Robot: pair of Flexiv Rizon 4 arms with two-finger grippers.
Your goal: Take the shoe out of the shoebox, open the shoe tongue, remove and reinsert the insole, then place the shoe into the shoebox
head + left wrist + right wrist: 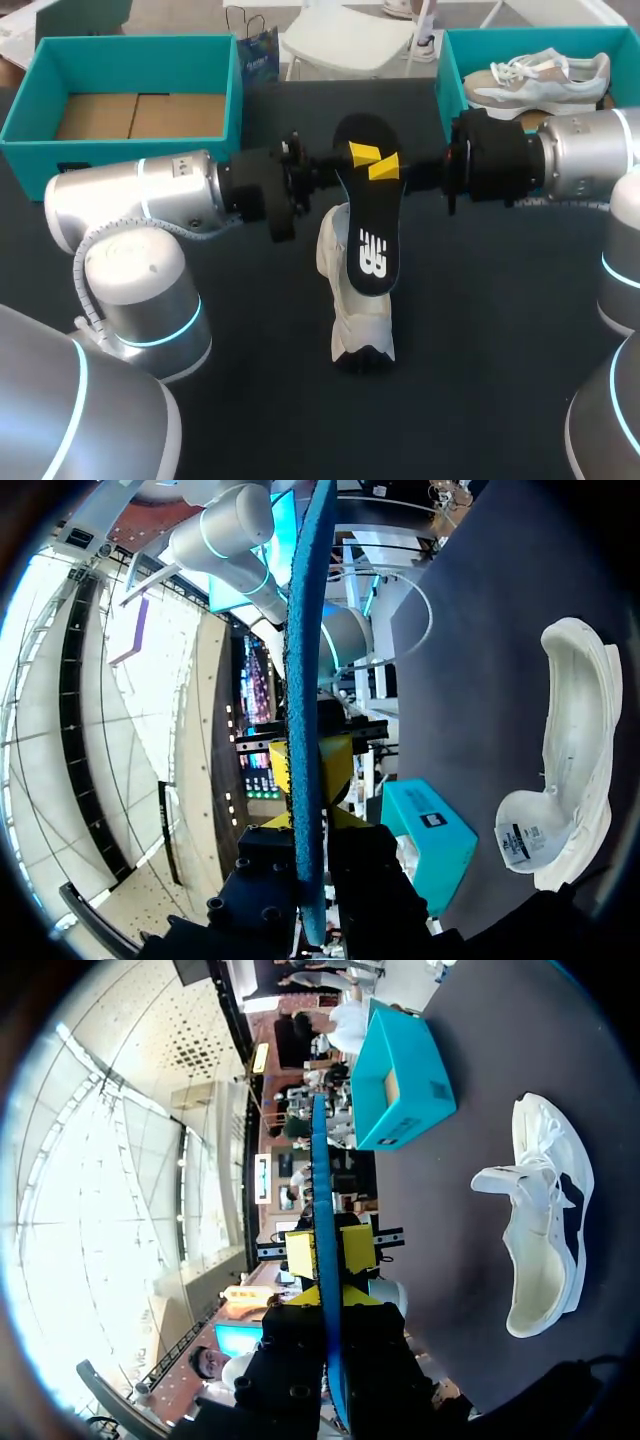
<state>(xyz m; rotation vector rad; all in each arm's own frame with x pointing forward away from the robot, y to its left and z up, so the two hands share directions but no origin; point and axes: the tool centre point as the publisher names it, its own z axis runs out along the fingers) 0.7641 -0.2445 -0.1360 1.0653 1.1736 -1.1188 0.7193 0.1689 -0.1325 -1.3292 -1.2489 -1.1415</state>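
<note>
One insole (368, 215) out and aloft, directly above the shoe (360, 320) lying on the table (480, 340). The left gripper (307, 765) and right gripper (330, 1252) both pinch it tight. Removal looks done; next comes reinsertion, tipping it down into the shoe's mouth.

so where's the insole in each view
head view: the insole is mid-picture, black face up, over the shoe.
left wrist view: edge-on, a blue strip between the fingers of the left gripper.
right wrist view: edge-on, between the fingers of the right gripper.
shared landmark: the white shoe on the dark table, beside the insole in both wrist views.
</note>
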